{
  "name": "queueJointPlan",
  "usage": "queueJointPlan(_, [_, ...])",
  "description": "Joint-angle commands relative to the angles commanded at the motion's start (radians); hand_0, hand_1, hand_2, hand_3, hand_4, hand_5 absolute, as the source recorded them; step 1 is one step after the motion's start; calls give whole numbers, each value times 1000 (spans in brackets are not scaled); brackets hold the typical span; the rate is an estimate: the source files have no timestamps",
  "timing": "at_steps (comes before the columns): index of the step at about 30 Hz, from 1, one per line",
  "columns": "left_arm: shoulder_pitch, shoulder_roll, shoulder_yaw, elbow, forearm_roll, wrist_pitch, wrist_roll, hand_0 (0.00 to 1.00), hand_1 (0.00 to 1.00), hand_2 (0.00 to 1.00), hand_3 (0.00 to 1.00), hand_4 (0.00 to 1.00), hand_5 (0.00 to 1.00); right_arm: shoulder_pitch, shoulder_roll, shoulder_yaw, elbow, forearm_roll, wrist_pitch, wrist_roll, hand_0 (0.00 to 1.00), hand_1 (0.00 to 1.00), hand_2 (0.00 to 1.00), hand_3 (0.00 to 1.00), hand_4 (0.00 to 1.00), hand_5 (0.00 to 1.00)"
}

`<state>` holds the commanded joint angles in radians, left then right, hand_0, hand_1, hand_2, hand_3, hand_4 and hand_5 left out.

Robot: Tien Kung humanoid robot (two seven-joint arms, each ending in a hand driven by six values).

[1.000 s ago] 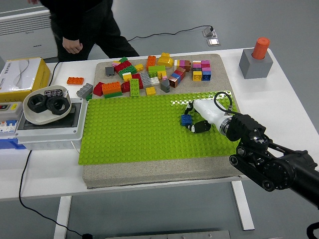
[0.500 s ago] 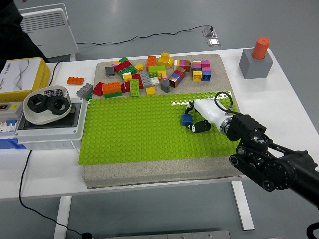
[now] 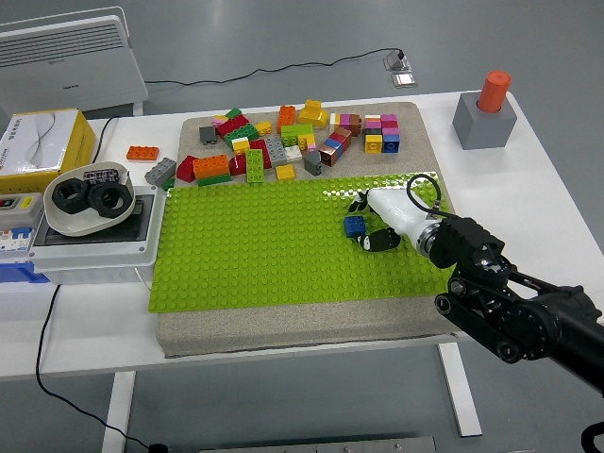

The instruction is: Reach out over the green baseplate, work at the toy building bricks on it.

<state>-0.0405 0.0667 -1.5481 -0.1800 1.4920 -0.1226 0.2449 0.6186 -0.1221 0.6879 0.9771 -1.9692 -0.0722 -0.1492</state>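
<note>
The green baseplate lies on a beige mat in the middle of the table. A small blue brick sits on its right part. My right hand, white with black fingers, comes in from the lower right and rests over the plate, its fingers curled around the blue brick from the right. Whether the brick is lifted off the studs I cannot tell. A pile of loose coloured bricks lies on the mat behind the plate. My left arm is out of view.
A white box with a bowl of black rings stands left of the plate. An orange brick lies on the table at the left. A grey block with an orange cylinder stands at the back right. A yellow box is at far left.
The person at the far side has walked out of view to the left. My right hand and the blue brick have barely moved.
</note>
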Motion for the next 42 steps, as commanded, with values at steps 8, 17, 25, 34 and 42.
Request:
queueJointPlan(8, [0,0,-2,0,0,0,0,792,717,716,802,731,839,-8,-13,10,41,32,6,1,771,704,738,665,718,205])
queueJointPlan(17, [3,-3,-3,0,-4,0,0,792,719,716,802,734,838,-33,-53,30,150,4,-13,11,774,705,750,660,918,430])
queueJointPlan(25, [1,-3,-3,0,-5,0,0,792,719,716,802,734,839,-55,-75,21,168,-87,-49,16,793,764,806,621,970,605])
queueJointPlan(34, [0,-3,-2,0,-6,0,1,792,718,716,802,734,841,-59,-70,2,140,-90,-64,18,805,798,840,620,991,672])
queueJointPlan(42, [-1,-2,0,0,-4,0,1,792,718,716,802,732,841,-65,-61,-26,124,-78,-66,17,804,797,840,619,986,680])
